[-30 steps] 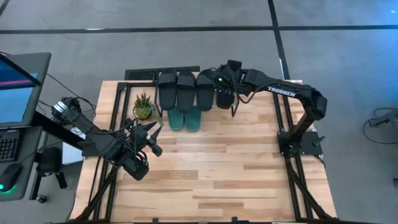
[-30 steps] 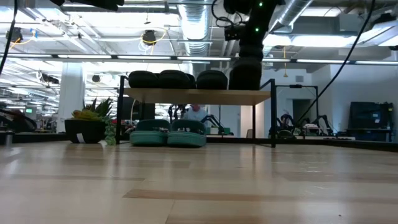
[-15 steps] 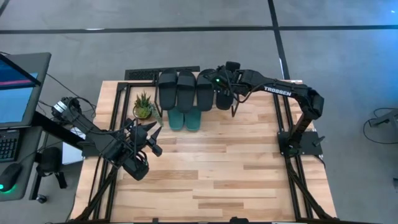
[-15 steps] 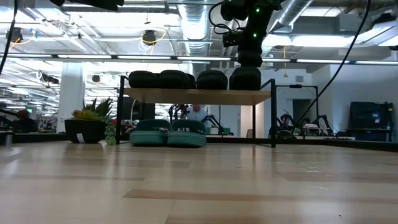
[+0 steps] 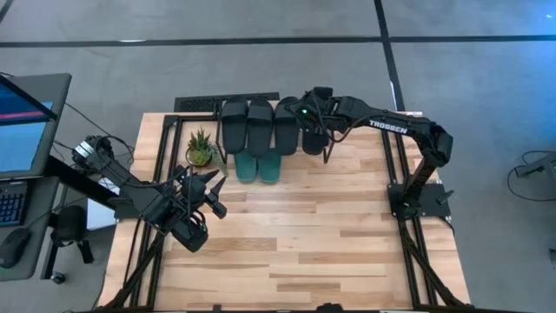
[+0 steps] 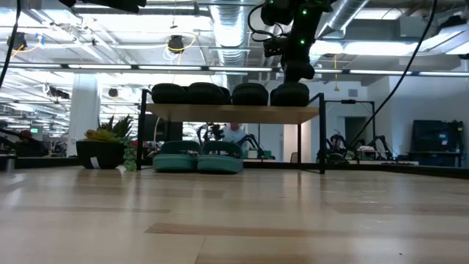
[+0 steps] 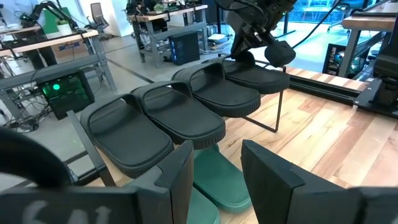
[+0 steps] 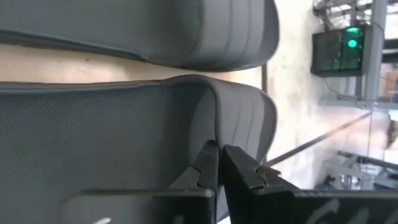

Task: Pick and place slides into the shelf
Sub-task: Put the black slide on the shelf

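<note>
Four black slides lie side by side on the shelf's top board (image 6: 234,114): (image 5: 233,126), (image 5: 260,124), (image 5: 287,124), and the rightmost black slide (image 5: 314,137) (image 6: 289,94). Two teal slides (image 5: 259,165) (image 6: 198,158) rest on the table under the board. My right gripper (image 5: 309,116) (image 8: 219,163) stands over the rightmost black slide, with its fingers almost together at the strap. My left gripper (image 5: 213,187) (image 7: 217,180) hangs open over the table's left part, pointing at the shelf and touching nothing. My right gripper meets the rightmost black slide at the edge of its wide strap (image 8: 215,134), and the edge runs in between the two nearly closed fingertips (image 8: 208,163). The fingers come from above, pointing down. The slide lies flat with its sole on the shelf's top board.
A small potted plant (image 5: 201,148) (image 6: 106,147) stands at the shelf's left end. The shelf's thin black legs (image 6: 321,136) stand at its corners. Bare wooden tabletop (image 5: 304,235) stretches from the shelf to the near edge. A monitor (image 5: 26,122) sits beyond the table's left side.
The rightmost black slide showed taller above the board a second ago and now lies flat beside the third one. My right arm's wrist has come down a little above it. The left arm has kept still.
</note>
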Controlling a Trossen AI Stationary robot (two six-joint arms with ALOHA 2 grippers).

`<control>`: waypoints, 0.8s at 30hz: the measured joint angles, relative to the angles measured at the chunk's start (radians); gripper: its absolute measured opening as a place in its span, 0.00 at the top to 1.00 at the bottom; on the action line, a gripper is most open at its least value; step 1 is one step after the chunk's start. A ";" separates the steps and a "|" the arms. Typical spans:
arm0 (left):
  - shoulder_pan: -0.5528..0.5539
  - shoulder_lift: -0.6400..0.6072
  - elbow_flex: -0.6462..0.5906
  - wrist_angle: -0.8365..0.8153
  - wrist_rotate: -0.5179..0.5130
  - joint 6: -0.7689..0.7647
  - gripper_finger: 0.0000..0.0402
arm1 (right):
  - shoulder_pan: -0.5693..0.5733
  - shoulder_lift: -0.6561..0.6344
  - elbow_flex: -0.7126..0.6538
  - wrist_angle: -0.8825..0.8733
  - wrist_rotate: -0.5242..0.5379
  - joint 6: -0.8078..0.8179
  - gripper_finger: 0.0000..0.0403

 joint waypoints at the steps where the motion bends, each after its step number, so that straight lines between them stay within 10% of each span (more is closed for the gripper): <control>1: 0.000 0.000 0.000 0.000 0.000 0.000 0.69 | 0.000 0.000 0.000 -0.001 -0.008 -0.006 1.00; 24: 0.000 0.000 0.000 0.001 0.001 -0.013 0.69 | -0.001 0.000 0.000 0.040 -0.075 -0.091 1.00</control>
